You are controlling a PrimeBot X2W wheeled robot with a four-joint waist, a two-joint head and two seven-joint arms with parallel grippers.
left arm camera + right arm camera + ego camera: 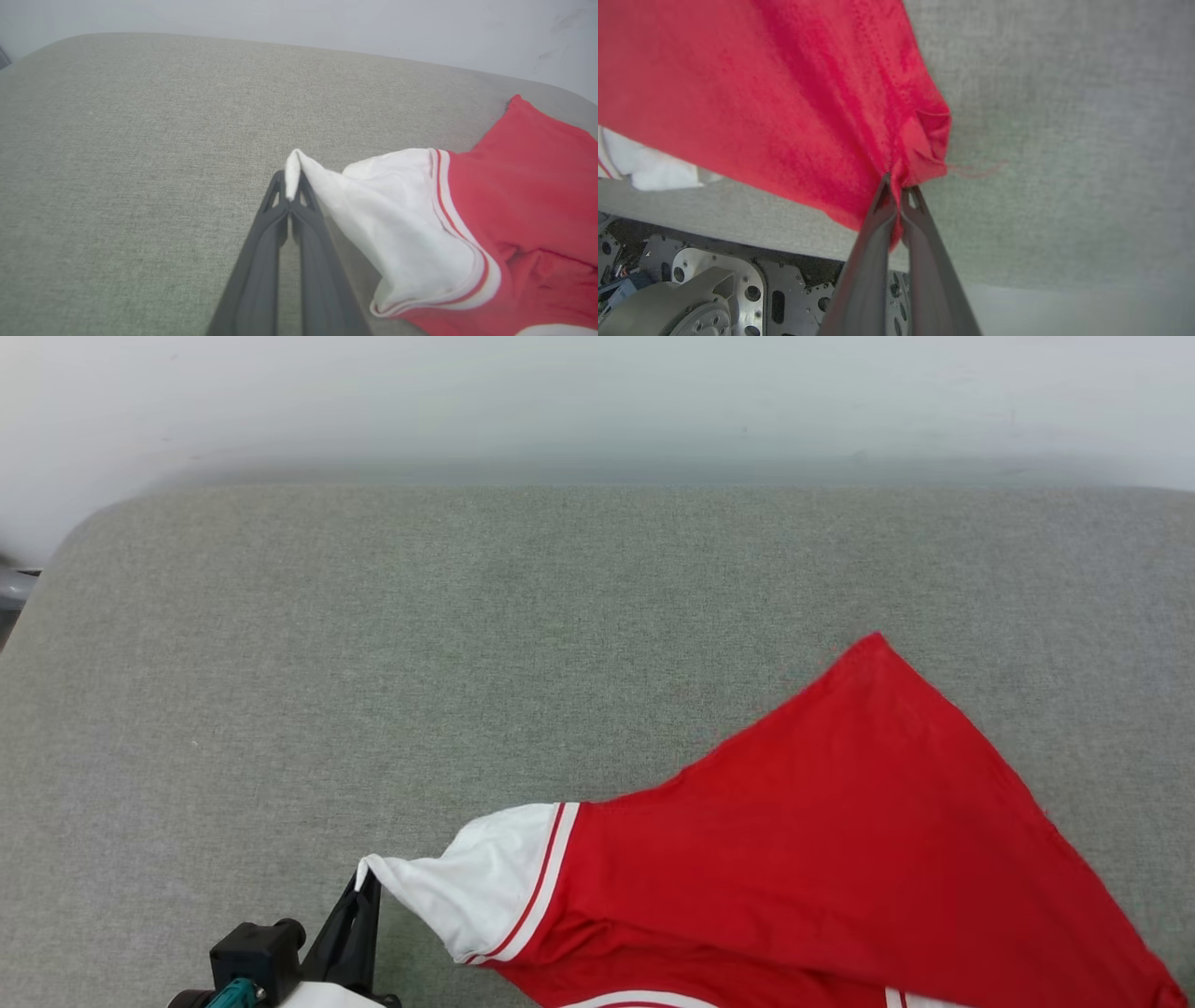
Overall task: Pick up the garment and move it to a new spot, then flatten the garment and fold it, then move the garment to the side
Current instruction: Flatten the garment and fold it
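Observation:
The garment [822,831] is a red shirt with a white sleeve and red-and-white trim, stretched across the lower right of the grey padded surface [467,644]. My left gripper [366,887] at the bottom left is shut on the tip of the white sleeve [397,224]; in the left wrist view the fingertips of that gripper [292,189] pinch the cloth. In the right wrist view my right gripper [899,186] is shut on a bunched red corner of the garment [784,93], held above the surface. The chest print is hidden.
A pale wall [597,401] runs behind the grey surface, whose rounded corner [84,532] lies at the far left. The robot's metal base [691,289] shows below the surface's near edge in the right wrist view.

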